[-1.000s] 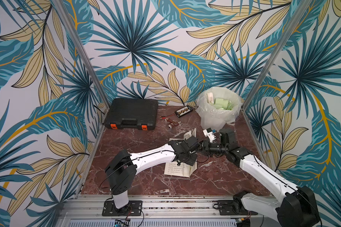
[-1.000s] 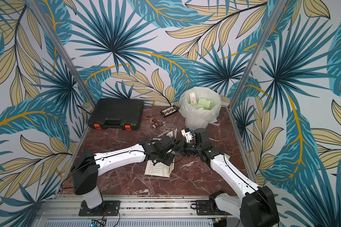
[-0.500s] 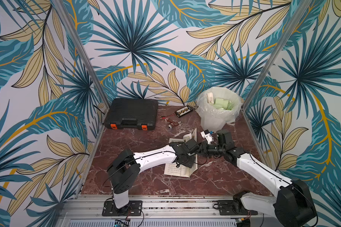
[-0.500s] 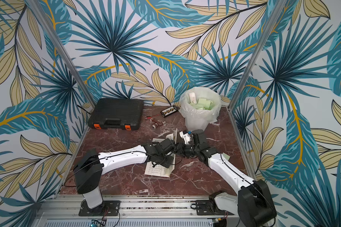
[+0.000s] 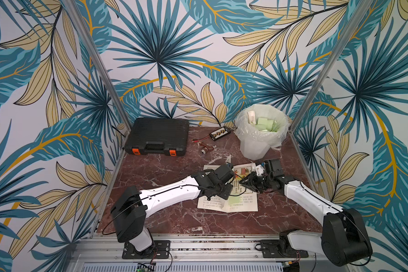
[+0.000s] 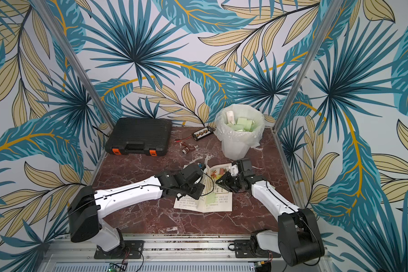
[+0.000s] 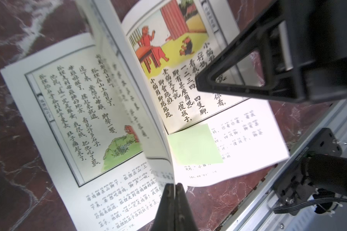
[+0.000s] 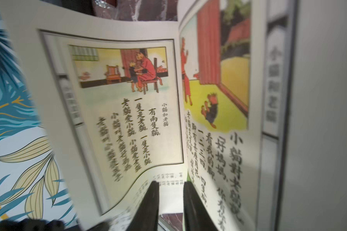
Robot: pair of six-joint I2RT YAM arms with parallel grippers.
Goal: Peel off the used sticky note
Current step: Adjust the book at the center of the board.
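Green sticky note [image 7: 194, 147] is stuck flat on the book [image 7: 68, 100], low on the right-hand page and just beside the spine. No corner looks lifted and neither gripper touches it.

Progress: I'd call this early. The note is exposed but the peel has not started.

Left gripper [image 7: 174, 185] is clamped tight on the bottom edge of one page, holding that leaf up off the book beside the note. Right gripper [image 8: 170, 185] has its jaws part-way apart with nothing seen between them. It sits over the book's right page, above the note, and I can't tell whether it touches the paper.

Left to do, my read: get a finger under a note edge, pull it free without tearing or dragging the page, then probably bin it.

The book lies open on a dark red marble tabletop [image 5: 163, 169]. Behind the book and to its right is a white bin [image 5: 254, 148] with a plastic liner, holding other green notes. Well behind the book and to its left is a closed black tool case [image 5: 159, 135]. Between the case and the bin lie a small connector board [image 5: 219, 133] and a small metal part [image 5: 206, 148]. Leaf-print walls close in three sides, and an aluminium rail [image 5: 198, 245] runs in front of the book.
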